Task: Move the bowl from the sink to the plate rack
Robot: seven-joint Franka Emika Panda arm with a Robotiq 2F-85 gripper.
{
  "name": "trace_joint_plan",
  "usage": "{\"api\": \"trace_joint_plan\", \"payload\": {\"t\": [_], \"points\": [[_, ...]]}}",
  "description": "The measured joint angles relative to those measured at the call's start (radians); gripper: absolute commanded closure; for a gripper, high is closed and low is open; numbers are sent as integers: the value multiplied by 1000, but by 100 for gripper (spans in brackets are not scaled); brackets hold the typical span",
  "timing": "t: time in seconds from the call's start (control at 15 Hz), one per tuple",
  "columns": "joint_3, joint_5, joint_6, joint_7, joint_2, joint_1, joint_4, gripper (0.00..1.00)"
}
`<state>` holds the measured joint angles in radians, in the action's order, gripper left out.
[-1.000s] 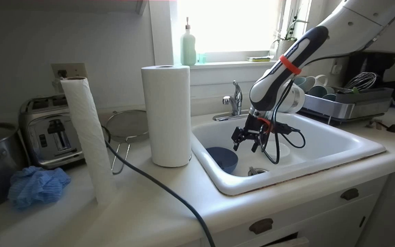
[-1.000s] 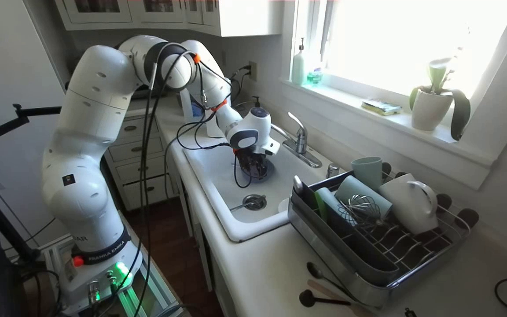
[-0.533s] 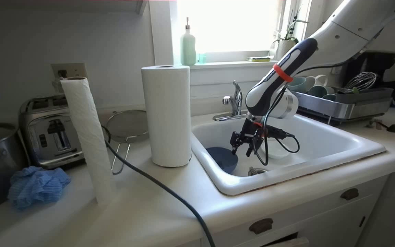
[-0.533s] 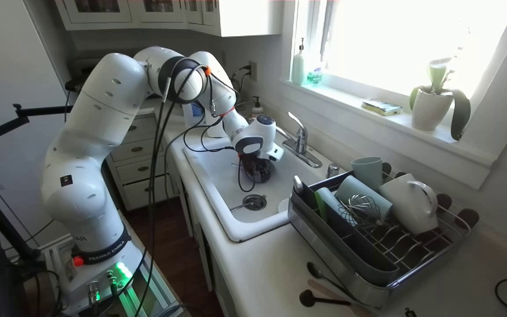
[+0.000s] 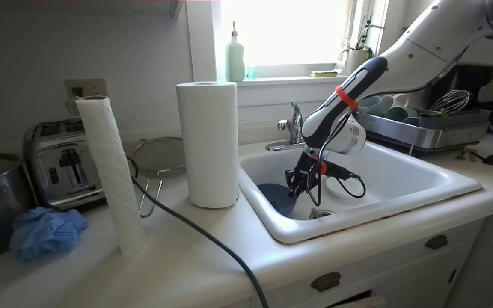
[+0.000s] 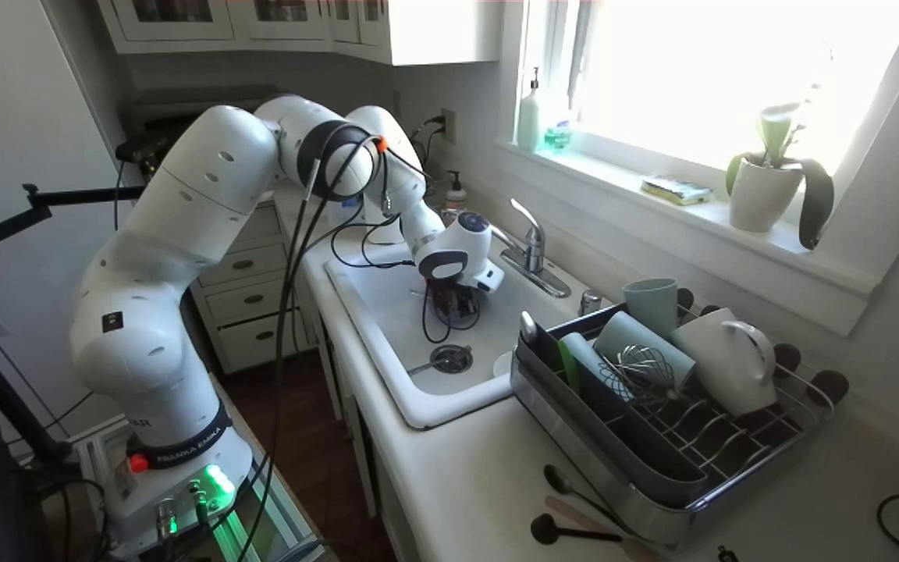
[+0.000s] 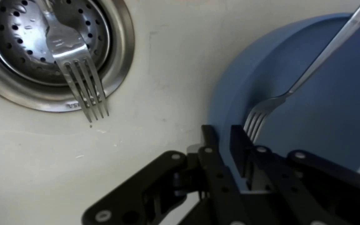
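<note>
The blue bowl (image 5: pixel 273 200) rests in the near corner of the white sink (image 5: pixel 383 208). A fork (image 7: pixel 266 106) lies inside the bowl (image 7: pixel 320 125). In the wrist view my gripper (image 7: pixel 224 127) straddles the bowl's side wall, one finger outside and the other inside, beside the fork's tines. The jaws have drawn close together, but a narrow gap still shows around the rim. The plate rack (image 6: pixel 574 437), loaded with mugs, a pitcher and a whisk, stands on the counter past the sink. My gripper mostly covers the bowl in that exterior view.
Another fork (image 7: pixel 69 51) lies across the drain (image 7: pixel 124 56). A white dish (image 5: pixel 344 188) sits farther along the basin. The chrome faucet (image 6: pixel 534 246) rises at the sink's back edge. A paper towel roll (image 5: pixel 210 145) stands beside the sink, and dark spoons (image 6: pixel 545 529) lie by the rack.
My gripper has come down toward the bowl, and its jaws have narrowed from wide apart to close around the bowl's wall. The bowl stays where it was.
</note>
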<state>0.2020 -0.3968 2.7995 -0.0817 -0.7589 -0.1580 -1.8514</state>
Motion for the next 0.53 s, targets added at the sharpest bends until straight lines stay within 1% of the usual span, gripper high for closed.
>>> {"api": "trace_joint_plan", "payload": {"t": [0.27, 0.53], "points": [[6, 0, 4, 0, -24, -9, 12, 99], [-12, 0, -25, -2, -11, -11, 12, 99]]}}
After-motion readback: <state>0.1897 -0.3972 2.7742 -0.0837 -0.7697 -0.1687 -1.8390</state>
